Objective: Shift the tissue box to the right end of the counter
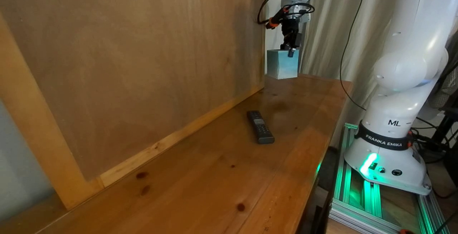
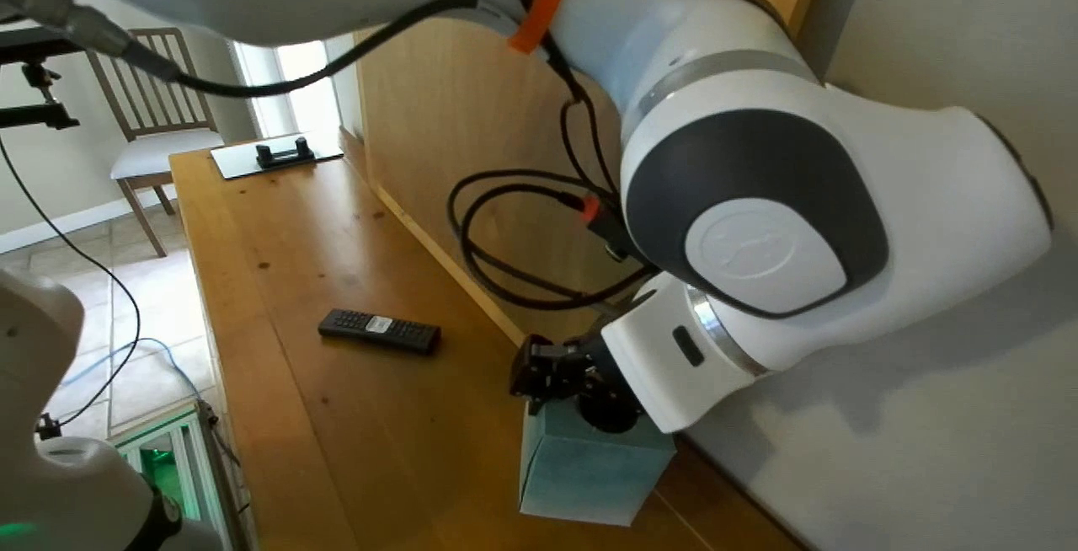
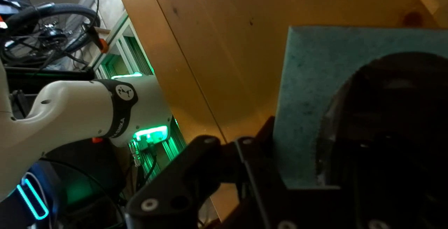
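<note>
"Teal-blue tissue box: where is it?"

"Hanging from the jaws over the far stretch of the worktop in an exterior view, and apparently clear of the surface."

"How good a hold?"

"Closed on one side of the box, I'd say: one jaw outside, the other seemingly down in the dark hole, where the wrist view is murky."

"So the carry is nearly over?"

"I judge so; this looks like the robot's right end. Next, lower the box until its base sits flat, spread the jaws, then rise straight up so it isn't tipped."
</note>
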Motion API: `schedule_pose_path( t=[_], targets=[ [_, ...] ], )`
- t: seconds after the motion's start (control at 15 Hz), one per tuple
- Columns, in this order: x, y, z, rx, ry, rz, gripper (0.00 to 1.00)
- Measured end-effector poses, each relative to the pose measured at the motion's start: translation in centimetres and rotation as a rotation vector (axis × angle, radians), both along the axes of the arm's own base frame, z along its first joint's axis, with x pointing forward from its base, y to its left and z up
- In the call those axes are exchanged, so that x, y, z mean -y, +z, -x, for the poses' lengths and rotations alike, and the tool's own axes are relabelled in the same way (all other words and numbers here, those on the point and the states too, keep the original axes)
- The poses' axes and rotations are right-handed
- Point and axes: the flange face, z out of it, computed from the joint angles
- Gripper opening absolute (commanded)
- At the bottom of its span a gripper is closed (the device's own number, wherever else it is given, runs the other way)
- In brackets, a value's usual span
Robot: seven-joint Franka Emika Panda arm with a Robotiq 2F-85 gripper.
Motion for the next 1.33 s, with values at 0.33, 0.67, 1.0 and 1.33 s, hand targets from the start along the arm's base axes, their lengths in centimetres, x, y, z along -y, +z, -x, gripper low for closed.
schedule_pose_path(
  t=[0.33,0.67,1.0,1.33],
  targets=[
    [3.4,-0.8,0.0,-0.003,-0.089,-0.046,0.00],
    [7.2,-1.4,-0.1,0.013,-0.190,-0.040,0.00],
    [9.5,-2.1,-0.8,0.019,-0.260,-0.034,0.00],
    [12.3,-3.0,-0.9,0.026,-0.345,-0.031,0.00]
  ],
)
